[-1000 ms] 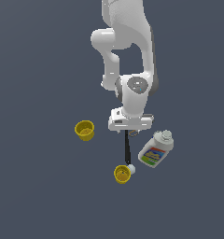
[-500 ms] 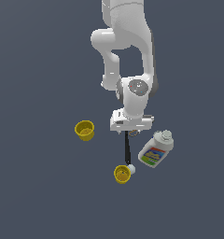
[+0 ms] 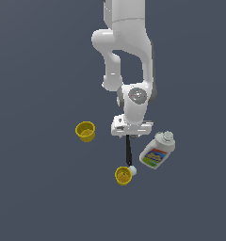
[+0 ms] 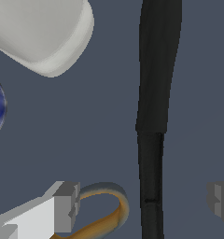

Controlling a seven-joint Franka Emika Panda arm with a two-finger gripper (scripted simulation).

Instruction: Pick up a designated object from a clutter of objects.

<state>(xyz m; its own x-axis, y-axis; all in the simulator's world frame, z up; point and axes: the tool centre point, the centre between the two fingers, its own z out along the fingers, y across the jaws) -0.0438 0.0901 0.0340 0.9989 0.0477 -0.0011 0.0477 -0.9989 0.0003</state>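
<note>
The gripper (image 4: 142, 203) is sitting low over the clutter with its jaws spread wide, the black utensil (image 4: 155, 116) lying between the fingers (image 4: 65, 205), untouched. In the exterior view, the utensil (image 3: 128, 150) is running between a yellow cup (image 3: 122, 175) and the bottle (image 3: 157, 151).

Worktop (image 3: 35, 56): flat, plain dark slate-grey with bluish cast, matte, even tone. Runs to all four borders of exterior view. Wrist view: same grey surface (image 4: 100, 126) as background, close up. Faint paler diagonal streak there, possibly a shading edge; too weak to tell.
</note>
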